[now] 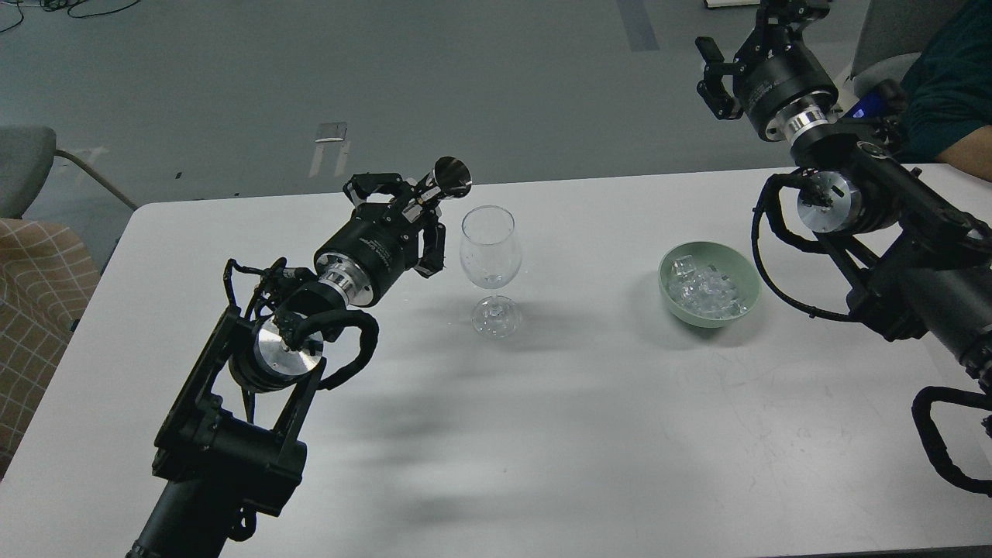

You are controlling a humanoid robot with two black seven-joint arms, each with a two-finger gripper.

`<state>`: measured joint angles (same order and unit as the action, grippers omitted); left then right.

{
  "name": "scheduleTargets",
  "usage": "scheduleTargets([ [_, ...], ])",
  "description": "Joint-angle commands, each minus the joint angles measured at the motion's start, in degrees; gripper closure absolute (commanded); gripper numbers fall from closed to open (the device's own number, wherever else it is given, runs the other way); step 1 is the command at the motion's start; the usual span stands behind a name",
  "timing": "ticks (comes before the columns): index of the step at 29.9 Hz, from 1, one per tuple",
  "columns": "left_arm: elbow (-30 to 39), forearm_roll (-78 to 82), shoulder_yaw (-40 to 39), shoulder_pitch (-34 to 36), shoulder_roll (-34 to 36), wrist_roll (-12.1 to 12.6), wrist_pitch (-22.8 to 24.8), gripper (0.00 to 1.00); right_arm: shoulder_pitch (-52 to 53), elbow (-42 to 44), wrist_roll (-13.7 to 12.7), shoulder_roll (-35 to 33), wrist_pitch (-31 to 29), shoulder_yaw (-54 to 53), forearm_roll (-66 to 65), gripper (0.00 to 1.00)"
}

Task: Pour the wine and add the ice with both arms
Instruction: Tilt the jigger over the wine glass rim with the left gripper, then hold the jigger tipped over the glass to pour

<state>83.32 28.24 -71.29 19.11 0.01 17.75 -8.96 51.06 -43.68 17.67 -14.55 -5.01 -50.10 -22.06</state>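
Gripping a small dark metal cup [448, 180] with a flared mouth in the left claw [407, 213], fingers closing around its narrow end, mouth pointing up and to the right, clear of the table. Hovering just left of the clear stemmed wine glass [489, 267], cup mouth sitting near the glass rim but slightly above and to its left, not touching. Standing upright on the white table [542, 434], the glass looking empty, though hard to be sure through the clear bowl. Reaching in from the lower left, the left arm [271, 364] showing a silver joint disc and looped black cable. Resting further right on the table, well apart from the glass, a pale green bowl [673, 293] holding the ice [705, 291], a heap of small clear cubes. Hanging high above the far table edge at the upper right, the right claw [744, 58] seeming spread with nothing between its fingers, partly cut by the frame top. Coming in from the right edge, the right arm [891, 225] passing above and beside the bowl. Sitting beyond it, a person in a dark teal top [949, 85].
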Motion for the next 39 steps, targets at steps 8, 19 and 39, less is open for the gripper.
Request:
scheduleTargets([
  [8, 0.1, 2.2, 1.3, 0.1, 0.0, 0.0, 0.2, 1.0, -0.1, 0.0, 0.0, -0.2, 0.0, 0.0, 0.0, 0.0],
  [19, 0.0, 4.6, 1.5, 0.1, 0.0, -1.6, 0.5, 1.0, -0.4, 0.0, 0.1, -0.2, 0.0, -0.1, 0.0, 0.0],
  [39, 0.2, 7.4, 4.3, 0.2, 0.0, -3.9, 0.5, 1.0, -0.4, 0.0, 0.1, -0.3, 0.0, -0.1, 0.0, 0.0],
])
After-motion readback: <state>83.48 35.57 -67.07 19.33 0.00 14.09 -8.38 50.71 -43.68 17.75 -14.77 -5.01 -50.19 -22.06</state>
